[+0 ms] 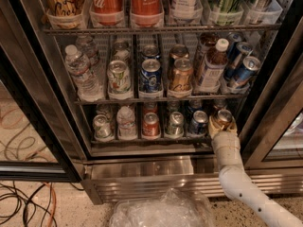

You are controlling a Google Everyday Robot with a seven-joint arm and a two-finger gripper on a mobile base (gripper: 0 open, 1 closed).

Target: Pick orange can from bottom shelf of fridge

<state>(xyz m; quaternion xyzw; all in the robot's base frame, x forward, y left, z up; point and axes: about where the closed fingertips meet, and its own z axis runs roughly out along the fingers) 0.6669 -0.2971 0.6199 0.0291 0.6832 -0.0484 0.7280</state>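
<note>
The orange can (224,116), copper with a silver top, stands at the right end of the bottom shelf (142,139) of the fridge (142,173). My gripper (222,126) reaches in from the lower right on a white arm. Its tan fingers (213,126) sit on both sides of the can, closed against it. The can's lower body is hidden behind the gripper. The can still rests on the shelf.
A red can (151,125) and several silver and blue cans share the bottom shelf. A gold-amber can (181,75) and water bottles stand on the rack above. The black door frame (272,108) is close on the right. A clear plastic bag (161,211) and cables (23,197) lie on the floor.
</note>
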